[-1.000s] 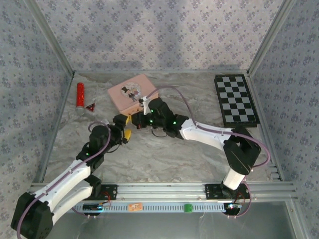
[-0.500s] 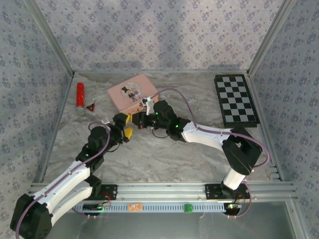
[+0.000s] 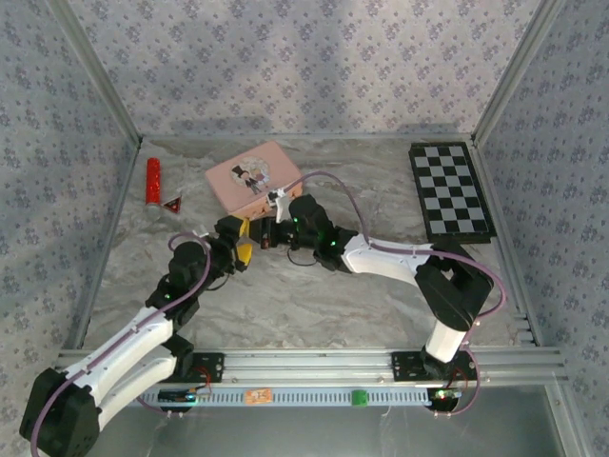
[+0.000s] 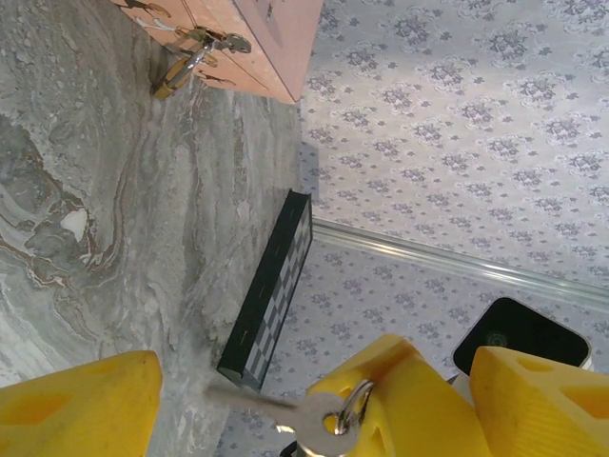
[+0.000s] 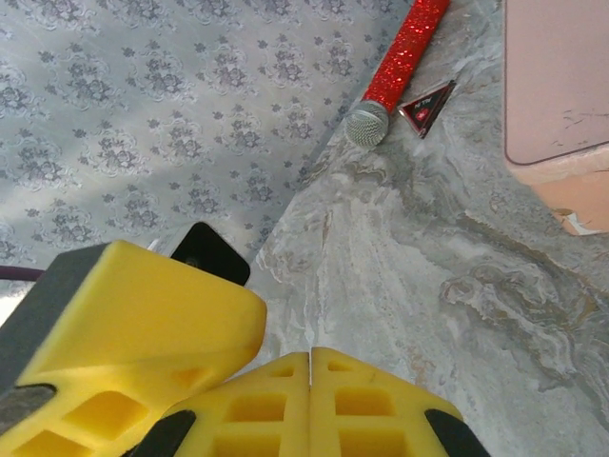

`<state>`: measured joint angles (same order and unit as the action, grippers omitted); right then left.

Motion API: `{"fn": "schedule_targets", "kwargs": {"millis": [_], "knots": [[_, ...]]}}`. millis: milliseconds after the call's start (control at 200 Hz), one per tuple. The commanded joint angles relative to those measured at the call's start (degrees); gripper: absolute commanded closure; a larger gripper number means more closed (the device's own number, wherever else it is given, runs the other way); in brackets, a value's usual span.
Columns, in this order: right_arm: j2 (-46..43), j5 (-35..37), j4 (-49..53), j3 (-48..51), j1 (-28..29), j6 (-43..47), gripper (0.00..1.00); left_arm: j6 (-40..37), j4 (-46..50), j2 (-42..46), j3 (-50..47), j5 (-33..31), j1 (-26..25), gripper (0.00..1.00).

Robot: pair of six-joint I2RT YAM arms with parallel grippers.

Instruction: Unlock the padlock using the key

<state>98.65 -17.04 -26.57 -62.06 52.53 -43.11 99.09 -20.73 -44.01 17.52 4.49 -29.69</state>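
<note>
1. Over the last second the right arm has slid a little to the left, bringing the right hand [image 5: 311, 371] in closer to the left hand [image 4: 314, 367]; the left arm has barely moved
2. The right hand's fingers are pressed flat together. In the left wrist view the key [image 4: 322, 426] sticks out from their tip on its ring, so we judge it is pinched there, though the right wrist view does not show the key itself
3. The left hand stands spread wide, one yellow finger on each side of the key, gripping nothing
4. We take this to mean the key is being offered between the left fingers, probably for a handover or a re-grip. No work on the lock has begun
5. The padlock [image 4: 181, 71] lies on the desk [image 3: 333, 295], its shackle hooked through the clasp on the front of the pink tin [image 3: 252, 176]. It is well apart from the key, whose blade is not aimed at it
6. Both hands meet just in front of the tin, so the tin's wall and the facing hands leave little room to turn the key towards the lock
7. Further off and out of the way are a red glitter microphone [image 3: 152, 181] with a small triangle [image 3: 173, 204] beside it at the left, and a chequered board [image 3: 450, 190] at the right
</note>
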Motion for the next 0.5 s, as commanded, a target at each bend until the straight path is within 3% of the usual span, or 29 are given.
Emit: {"fn": "schedule_targets", "kwargs": {"millis": [0, 495], "knots": [[-1.09, -0.77, -1.98, 2.12, 0.58, -0.48, 1.00, 0.07, -2.41, 2.24, -0.63, -0.28, -0.43, 0.15], [-1.07, -1.83, -3.93, 2.95, 0.91, -0.74, 1.00, -0.48, -0.35, 2.86, -0.37, -0.36, -0.43, 0.15]]}}
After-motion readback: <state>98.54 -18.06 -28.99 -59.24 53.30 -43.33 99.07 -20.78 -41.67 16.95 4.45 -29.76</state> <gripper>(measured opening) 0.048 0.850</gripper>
